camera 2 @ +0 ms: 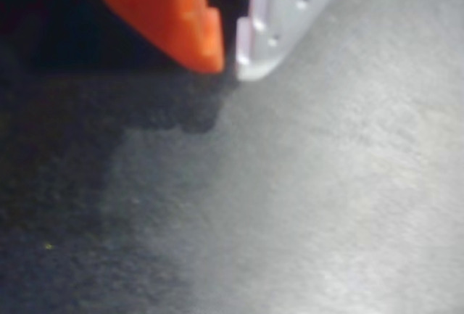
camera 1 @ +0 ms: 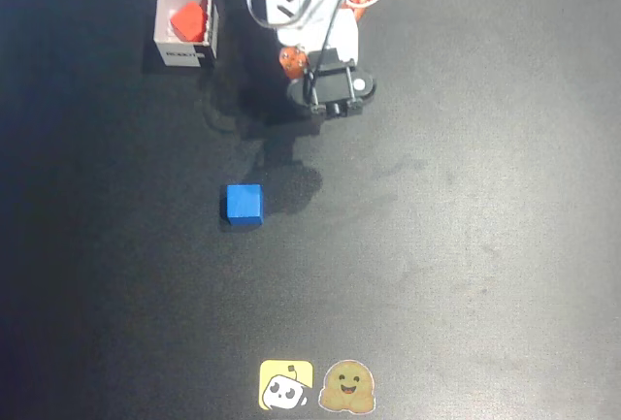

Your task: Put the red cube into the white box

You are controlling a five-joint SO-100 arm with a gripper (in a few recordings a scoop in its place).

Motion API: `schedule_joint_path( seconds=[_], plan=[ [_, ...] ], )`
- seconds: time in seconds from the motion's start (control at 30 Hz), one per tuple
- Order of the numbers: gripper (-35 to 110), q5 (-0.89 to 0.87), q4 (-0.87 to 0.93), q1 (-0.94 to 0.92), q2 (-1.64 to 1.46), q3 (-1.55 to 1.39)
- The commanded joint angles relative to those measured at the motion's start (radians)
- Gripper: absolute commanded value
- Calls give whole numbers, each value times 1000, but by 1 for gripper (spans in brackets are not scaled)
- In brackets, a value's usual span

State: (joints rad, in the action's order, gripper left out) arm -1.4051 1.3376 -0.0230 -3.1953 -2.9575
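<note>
Red cube (camera 1: 187,20) sits tilted, corner-up, inside the white box (camera 1: 163,24) — upper left; pincer (camera 2: 228,56) fingertips together, empty.

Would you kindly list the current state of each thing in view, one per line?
red cube: inside the white box, tilted.
white box: upright, open-topped, holding the red cube.
blue cube: resting on the table, apart from the box.
tool: shut, holding nothing, above bare table.

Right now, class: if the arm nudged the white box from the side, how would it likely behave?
The white box looks thin-walled and open-topped, so probably light. It would likely slide on the dark table rather than tip, since it sits low and square. The red cube inside may add slight weight.
</note>
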Motion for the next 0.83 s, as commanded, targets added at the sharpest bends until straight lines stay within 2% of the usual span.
schedule_joint_path(
  seconds=[0.0, 0.8],
  plan=[
    [0, 12, -12, 8, -2, 3],
    [0, 11, -12, -3, -2, 3]
  ],
)
